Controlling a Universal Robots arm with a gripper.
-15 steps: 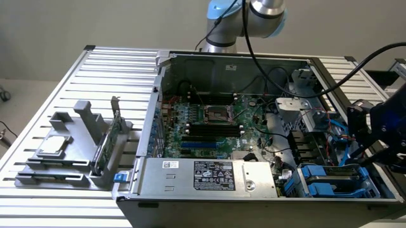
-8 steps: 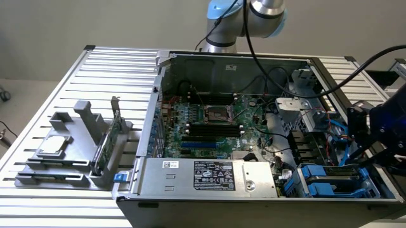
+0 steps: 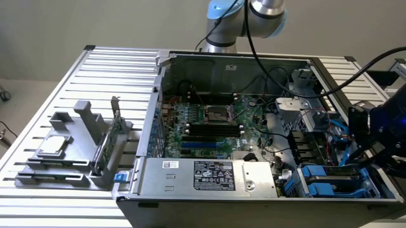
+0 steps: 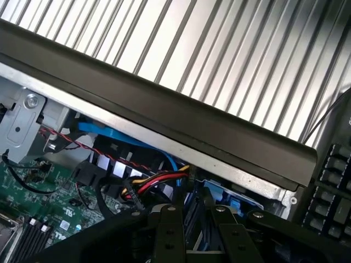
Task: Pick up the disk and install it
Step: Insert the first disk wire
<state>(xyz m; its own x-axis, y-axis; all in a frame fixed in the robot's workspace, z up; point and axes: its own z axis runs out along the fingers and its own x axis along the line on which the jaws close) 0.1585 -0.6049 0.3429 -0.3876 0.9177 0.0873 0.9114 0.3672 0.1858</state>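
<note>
disk (image 3: 322, 172), known by its blue rails, lies in the drive bay in the near corner of the open computer case (image 3: 209, 71), on the exterior view's right. the gripper (image 3: 371, 152) hangs just above it; whether the jaws grip it cannot be told.

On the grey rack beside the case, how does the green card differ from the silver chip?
The green card stands on edge in a slot; the silver chip lies flat. The card is long and thin; the chip is small and square. The card sits nearer the computer case; the chip lies further toward the exterior view's left. Both rest on the grey rack, outside the case.
</note>
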